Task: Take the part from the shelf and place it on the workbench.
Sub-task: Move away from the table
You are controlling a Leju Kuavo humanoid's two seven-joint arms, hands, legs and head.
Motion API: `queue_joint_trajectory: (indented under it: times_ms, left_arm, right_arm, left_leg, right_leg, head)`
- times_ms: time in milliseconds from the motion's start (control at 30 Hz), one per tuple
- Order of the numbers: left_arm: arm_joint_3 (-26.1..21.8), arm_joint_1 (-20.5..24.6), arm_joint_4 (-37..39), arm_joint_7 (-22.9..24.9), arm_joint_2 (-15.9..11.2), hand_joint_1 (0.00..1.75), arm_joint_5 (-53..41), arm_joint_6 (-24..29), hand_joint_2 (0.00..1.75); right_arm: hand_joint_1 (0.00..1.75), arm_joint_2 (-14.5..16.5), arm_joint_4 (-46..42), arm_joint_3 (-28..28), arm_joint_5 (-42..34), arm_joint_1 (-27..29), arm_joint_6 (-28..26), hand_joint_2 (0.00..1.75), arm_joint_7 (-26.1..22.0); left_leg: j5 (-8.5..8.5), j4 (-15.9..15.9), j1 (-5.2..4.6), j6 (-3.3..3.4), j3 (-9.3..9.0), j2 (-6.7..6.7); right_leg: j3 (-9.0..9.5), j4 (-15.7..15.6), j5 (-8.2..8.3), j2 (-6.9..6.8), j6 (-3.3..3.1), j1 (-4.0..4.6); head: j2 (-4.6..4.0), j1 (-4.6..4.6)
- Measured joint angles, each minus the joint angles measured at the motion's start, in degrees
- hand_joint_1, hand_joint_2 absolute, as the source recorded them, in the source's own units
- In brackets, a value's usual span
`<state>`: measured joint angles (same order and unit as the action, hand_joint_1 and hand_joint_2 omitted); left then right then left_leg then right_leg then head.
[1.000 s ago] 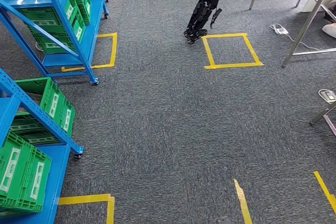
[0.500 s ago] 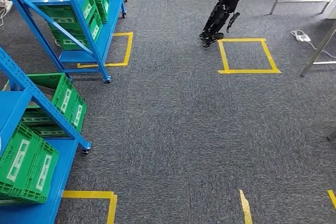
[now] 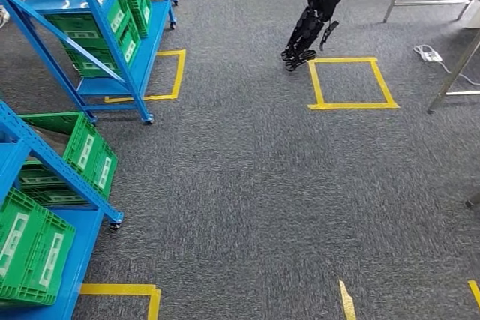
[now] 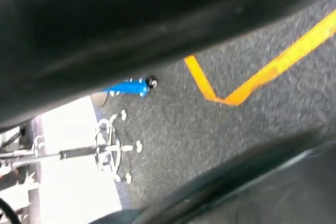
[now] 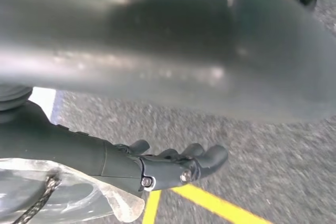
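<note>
My right hand point(image 5: 158, 166) hangs low over the grey carpet, its dark fingers stretched out and slightly curled. A clear plastic cover point(image 5: 71, 200) with a dark braided cable inside lies by my forearm and wrist; that hand holds nothing. The blue shelf point(image 3: 54, 159) with green crates point(image 3: 34, 249) stands close at the left in the head view. A second blue shelf point(image 3: 107, 43) stands farther back.
Another dark humanoid robot point(image 3: 317, 5) stands beside a yellow taped square point(image 3: 351, 84) ahead. Metal table legs point(image 3: 453, 73) and a white power strip point(image 3: 428, 53) are at the far right. Yellow tape marks point(image 3: 121, 290) lie on the carpet near me.
The whole head picture has shifted, so the camera has moved as I walk; shelves, tape squares and the other robot sit a little differently in the frame.
</note>
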<state>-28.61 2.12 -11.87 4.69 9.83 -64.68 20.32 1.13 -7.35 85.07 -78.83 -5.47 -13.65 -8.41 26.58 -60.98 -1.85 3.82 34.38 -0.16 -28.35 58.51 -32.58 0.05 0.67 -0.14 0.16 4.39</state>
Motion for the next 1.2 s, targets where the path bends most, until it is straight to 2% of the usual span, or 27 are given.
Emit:
queue_joint_trajectory:
  times_ms: [67, 133, 200, 267, 300, 333, 367, 400, 433, 467, 533, 567, 667, 900, 967, 1100, 1200]
  left_arm:
    - [-0.01, 0.03, 0.0, 0.01, 0.03, 0.0, -0.01, 0.11, 0.0]
    - [-0.03, -0.13, 0.01, 0.01, 0.03, 0.0, -0.02, 0.24, 0.0]
    - [-0.04, -0.14, 0.01, 0.01, 0.14, 0.0, -0.07, 0.32, 0.0]
    - [-0.04, -0.08, 0.01, 0.01, 0.36, 0.0, -0.11, 0.32, 0.0]
    - [-0.04, -0.14, 0.01, 0.0, 0.43, 0.0, -0.12, 0.33, 0.0]
    - [-0.04, -0.2, 0.01, -0.04, 0.44, 0.0, -0.13, 0.38, 0.0]
    - [-0.04, -0.26, 0.01, -0.14, 0.46, 0.0, -0.15, 0.45, 0.0]
    - [-0.04, -0.32, 0.01, -0.27, 0.47, 0.0, -0.19, 0.54, 0.0]
    - [-0.04, -0.26, 0.01, -0.39, 0.48, 0.0, -0.28, 0.63, 0.0]
    - [-0.04, -0.16, 0.01, -0.5, 0.5, 0.0, -0.39, 0.69, 0.0]
    - [-0.04, -0.02, 0.01, -0.58, 0.51, 0.0, -0.58, 0.74, 0.0]
    - [-0.04, -0.05, 0.01, -0.61, 0.5, 0.0, -0.61, 0.74, 0.0]
    - [-0.04, -0.14, 0.01, -0.65, 0.45, 0.0, -0.63, 0.77, 0.0]
    - [-0.04, 0.12, 0.01, -0.96, 0.38, 0.0, -0.66, 0.95, 0.0]
    - [-0.04, 0.11, 0.01, -0.97, 0.38, 0.0, -0.67, 0.95, 0.0]
    - [-0.04, 0.11, 0.01, -0.97, 0.4, 0.0, -0.69, 0.93, 0.0]
    - [-0.04, 0.1, 0.01, -0.97, 0.4, 0.0, -0.78, 0.93, 0.0]
  right_arm:
    - [0.0, -0.01, 0.0, 0.0, -0.01, -0.09, 0.04, 0.0, -0.01]
    - [0.0, -0.01, 0.0, 0.0, -0.02, -0.19, 0.07, 0.0, -0.03]
    - [0.0, -0.02, 0.01, 0.0, -0.06, -0.42, 0.06, 0.0, -0.05]
    - [0.0, -0.03, 0.01, 0.0, -0.14, -0.39, 0.06, 0.0, -0.03]
    - [0.0, -0.06, 0.01, 0.0, -0.19, -0.27, 0.06, 0.0, -0.01]
    - [0.0, -0.1, 0.01, 0.0, -0.27, -0.15, 0.05, 0.0, 0.01]
    - [0.0, -0.17, 0.01, 0.0, -0.32, -0.08, 0.04, 0.0, 0.01]
    - [0.0, -0.23, 0.01, 0.0, -0.37, -0.03, 0.04, 0.0, 0.01]
    - [0.0, -0.26, 0.01, -0.01, -0.42, -0.04, 0.04, 0.0, -0.03]
    - [0.0, -0.28, 0.01, -0.01, -0.45, -0.09, 0.06, 0.0, -0.09]
    - [0.0, -0.28, 0.01, -0.02, -0.52, -0.04, 0.08, 0.0, -0.17]
    - [0.0, -0.28, 0.01, -0.02, -0.53, 0.08, 0.09, 0.0, -0.21]
    - [0.0, -0.28, 0.01, -0.02, -0.54, 0.31, 0.35, 0.0, -0.39]
    - [0.0, -0.28, 0.01, -0.02, -0.53, 0.04, 0.95, 0.0, -1.0]
    - [0.0, -0.28, 0.01, -0.02, -0.5, 0.02, 0.98, 0.0, -1.04]
    - [0.0, -0.28, 0.01, -0.02, -0.36, 0.02, 1.08, 0.0, -1.26]
    - [0.0, -0.28, 0.01, -0.02, -0.15, 0.02, 1.03, 0.0, -1.29]
  left_leg:
    - [0.76, 2.23, -0.19, 0.32, -1.21, -0.05]
    - [0.97, 3.52, 0.17, 0.21, -2.66, -0.14]
    - [1.38, 3.9, 0.44, 0.03, -3.7, -0.16]
    - [2.02, 3.85, 0.52, -0.22, -4.33, -0.17]
    - [2.4, 3.82, 0.57, -0.39, -4.82, -0.19]
    - [2.85, 3.8, 0.65, -0.59, -5.39, -0.2]
    - [3.36, 3.76, 0.76, -0.83, -6.09, -0.2]
    - [3.88, 3.78, 0.86, -1.1, -6.68, -0.19]
    - [4.28, 3.67, 0.93, -1.38, -7.08, -0.17]
    - [4.6, 3.52, 0.96, -1.69, -7.12, -0.16]
    - [5.01, 3.13, 0.91, -2.17, -6.79, -0.14]
    - [5.13, 3.09, 0.86, -2.12, -6.64, -0.14]
    - [5.2, 3.25, 0.78, -1.5, -6.87, -0.14]
    - [5.39, 4.15, 0.78, -0.97, -7.49, -0.12]
    - [5.36, 4.22, 0.8, -1.18, -7.54, -0.12]
    - [5.2, 4.29, 0.86, -2.36, -7.57, -0.12]
    - [5.11, 4.28, 0.88, -2.68, -7.58, -0.12]
  right_leg:
    - [0.46, 0.18, 0.23, -0.28, 0.64, -0.22]
    - [-0.04, 1.75, -0.53, -0.27, 1.14, -0.3]
    - [-2.97, 6.78, -3.04, -0.11, 1.59, -0.45]
    - [-7.3, 12.68, -5.04, -0.12, 2.2, -0.59]
    - [-8.69, 13.71, -4.58, -0.12, 2.47, -0.64]
    - [-9.08, 12.69, -2.85, -0.14, 2.65, -0.67]
    - [-8.5, 9.72, -0.04, -0.15, 2.72, -0.72]
    - [-7.53, 6.5, 2.36, -0.14, 2.66, -0.73]
    - [-6.76, 3.71, 3.71, -0.12, 2.55, -0.63]
    - [-6.19, 2.02, 4.32, -0.11, 2.06, -0.46]
    - [-6.02, 1.34, 3.98, -0.11, 0.96, -0.18]
    - [-5.85, 1.29, 4.24, -0.13, 0.52, -0.17]
    - [-5.72, 1.06, 4.26, -0.01, 0.49, -0.26]
    - [-5.42, 0.98, 3.68, -0.03, 0.0, -0.11]
    - [-5.32, 0.98, 3.65, -0.07, -0.09, -0.05]
    - [-5.26, 1.02, 3.74, -0.1, -0.23, -0.03]
    - [-5.18, 1.0, 3.84, -0.13, -0.28, -0.07]
  head:
    - [0.01, -0.17]
    - [0.0, -0.08]
    - [-0.01, -0.01]
    - [-0.01, -0.03]
    - [-0.01, -0.05]
    - [-0.01, -0.04]
    - [-0.01, -0.04]
    - [-0.01, -0.06]
    - [-0.01, -0.11]
    - [0.0, -0.12]
    - [0.01, -0.1]
    - [0.01, -0.07]
    - [-0.01, -0.08]
    - [-0.01, -0.08]
    - [-0.01, -0.07]
    - [-0.01, -0.06]
    - [-0.01, -0.06]
